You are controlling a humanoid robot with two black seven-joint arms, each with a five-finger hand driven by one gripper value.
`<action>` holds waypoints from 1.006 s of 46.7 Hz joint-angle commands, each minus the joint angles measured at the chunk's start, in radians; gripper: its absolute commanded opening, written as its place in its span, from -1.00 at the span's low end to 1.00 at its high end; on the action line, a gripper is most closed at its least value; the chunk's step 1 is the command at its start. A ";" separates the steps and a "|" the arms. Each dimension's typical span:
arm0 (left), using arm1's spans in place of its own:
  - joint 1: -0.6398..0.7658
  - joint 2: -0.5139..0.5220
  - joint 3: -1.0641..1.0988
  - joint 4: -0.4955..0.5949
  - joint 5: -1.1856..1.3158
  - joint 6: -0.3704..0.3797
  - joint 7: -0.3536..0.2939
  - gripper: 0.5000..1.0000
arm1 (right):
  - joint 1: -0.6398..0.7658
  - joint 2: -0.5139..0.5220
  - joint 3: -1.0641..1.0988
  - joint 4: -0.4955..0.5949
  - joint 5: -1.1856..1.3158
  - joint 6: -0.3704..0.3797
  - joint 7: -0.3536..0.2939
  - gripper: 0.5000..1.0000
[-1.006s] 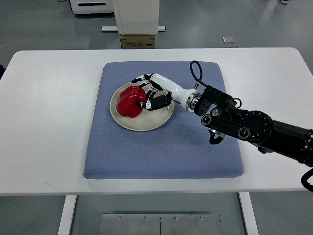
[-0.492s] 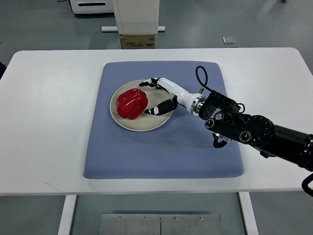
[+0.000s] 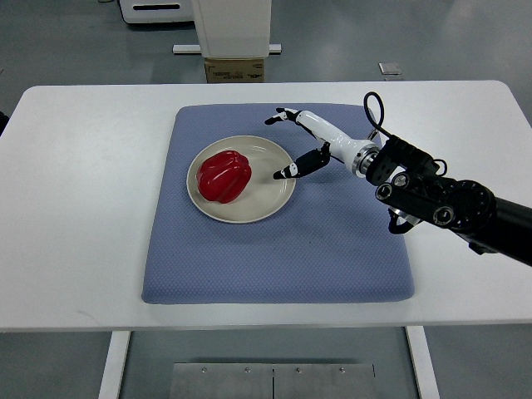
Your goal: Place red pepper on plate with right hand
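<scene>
A red pepper lies on the left half of a round cream plate that sits on a blue mat. My right hand hovers over the plate's right rim, apart from the pepper, its fingers spread and holding nothing. The right arm reaches in from the right edge across the mat. The left arm does not show.
The mat lies on a white table. Beyond the table's far edge stand a cardboard box and a white machine base on the grey floor.
My right hand let go of the pepper, opened, and drew back to the right and slightly away. The pepper stayed on the plate.
</scene>
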 commanded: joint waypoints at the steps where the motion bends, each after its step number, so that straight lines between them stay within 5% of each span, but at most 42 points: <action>1: 0.000 0.000 0.000 0.000 0.000 0.000 0.000 1.00 | -0.001 -0.034 0.026 0.006 0.001 0.000 0.000 0.99; 16: 0.000 0.000 0.000 0.000 0.000 0.000 0.000 1.00 | -0.119 -0.112 0.288 0.016 0.001 0.015 -0.012 1.00; 47: 0.000 0.000 0.000 0.000 0.000 0.000 0.000 1.00 | -0.357 -0.043 0.787 0.014 0.189 0.011 -0.081 1.00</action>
